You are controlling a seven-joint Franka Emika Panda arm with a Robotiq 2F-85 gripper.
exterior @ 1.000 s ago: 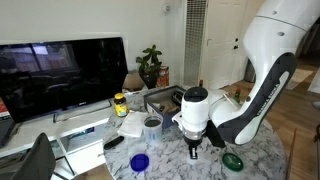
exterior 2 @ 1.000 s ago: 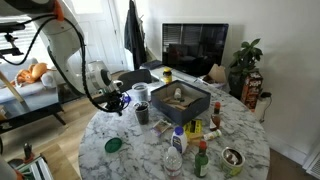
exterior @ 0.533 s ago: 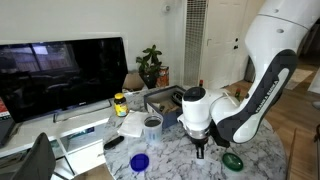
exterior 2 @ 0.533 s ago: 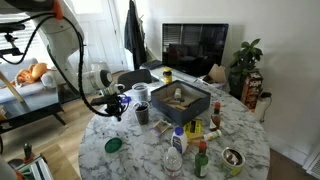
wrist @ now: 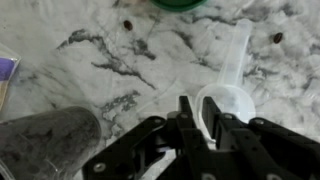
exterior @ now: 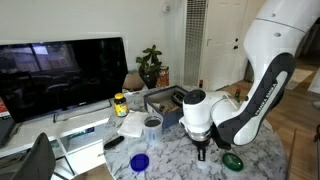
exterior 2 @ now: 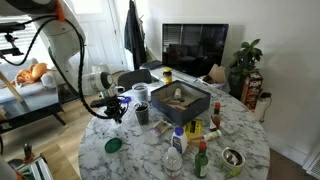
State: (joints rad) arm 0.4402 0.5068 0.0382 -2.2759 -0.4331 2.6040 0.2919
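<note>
My gripper [wrist: 198,112] points down at the marble table [wrist: 100,60]. Its two fingers are close together on the rim of a clear plastic scoop [wrist: 228,98], whose handle runs up and away in the wrist view. The scoop's cup lies on the table. The gripper hangs low over the table's near part in the first exterior view and over its left side in the second. A dark grey cup [wrist: 45,140] stands to the lower left of the gripper in the wrist view. A green lid [wrist: 180,3] lies at the top edge.
A green lid [exterior: 232,160], a blue lid [exterior: 140,161] and a grey cup [exterior: 152,125] lie round the gripper. A black box [exterior 2: 180,100] stands mid-table, with several bottles [exterior 2: 175,150] near the front edge. A TV [exterior: 60,75] stands behind.
The gripper has shifted a little sideways. It now sits at the scoop.
</note>
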